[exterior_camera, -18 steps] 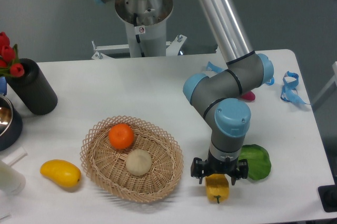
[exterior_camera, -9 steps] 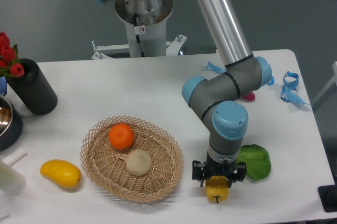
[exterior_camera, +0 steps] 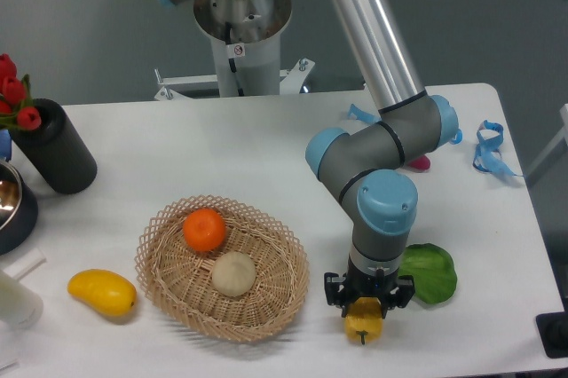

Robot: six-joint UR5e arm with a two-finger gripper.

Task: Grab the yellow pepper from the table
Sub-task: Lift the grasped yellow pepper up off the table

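Since a second ago the gripper [exterior_camera: 367, 300] has sunk lower over the pepper [exterior_camera: 364, 320], hiding more of its top. Pepper sits on the table [exterior_camera: 266, 156] near the 6 o'clock edge, directly under the jaws, stem pointing to 6 o'clock. Jaws straddle it; whether they have clenched yet I cannot tell.
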